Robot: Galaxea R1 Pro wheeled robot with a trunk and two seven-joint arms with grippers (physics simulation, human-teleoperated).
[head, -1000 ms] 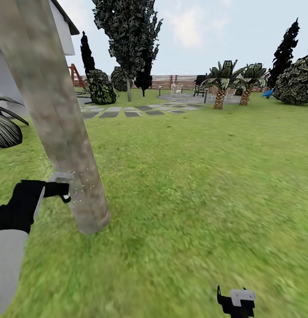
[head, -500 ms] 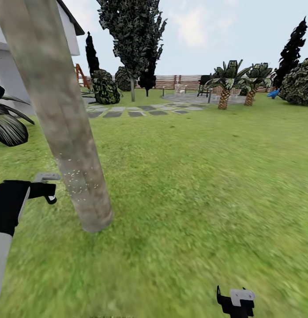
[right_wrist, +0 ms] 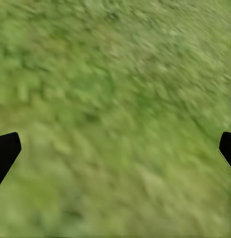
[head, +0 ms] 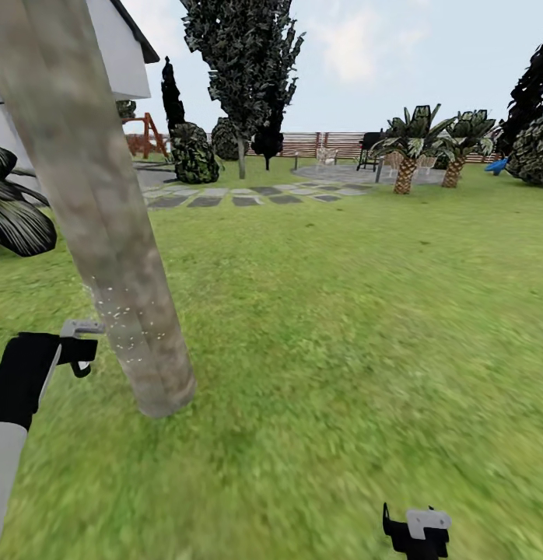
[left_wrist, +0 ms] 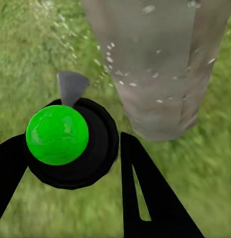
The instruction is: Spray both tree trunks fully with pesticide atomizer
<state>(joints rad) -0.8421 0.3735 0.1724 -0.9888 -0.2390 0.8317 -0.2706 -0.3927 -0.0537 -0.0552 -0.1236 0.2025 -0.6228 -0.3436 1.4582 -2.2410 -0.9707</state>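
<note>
A thick, mottled grey-brown tree trunk (head: 108, 225) leans up the left of the head view, standing in the garden lawn (head: 341, 311). My left gripper (head: 78, 351) is just left of it, shut on the pesticide atomizer (left_wrist: 65, 141). The atomizer is a black body with a green ball top and a grey nozzle (left_wrist: 71, 87) facing the trunk (left_wrist: 155, 64). White pesticide specks (head: 125, 330) dot the bark level with the nozzle. My right gripper (head: 415, 530) hangs low over the grass, open and holding nothing, with its fingertips (right_wrist: 6, 153) at the picture's edges.
A white house (head: 116, 54) stands behind the trunk and a spiky dark plant (head: 19, 222) left of it. Far off are stepping stones (head: 240, 198), a thin-stemmed dark tree (head: 240, 54), bushes (head: 195, 154), palms (head: 408, 148) and the slat fence (head: 318, 144). Open grass lies ahead and right.
The camera has turned slightly left, so the background slid right. My left gripper with the atomizer has drawn back leftward from the trunk. The specks now sit nearer the trunk's left edge.
</note>
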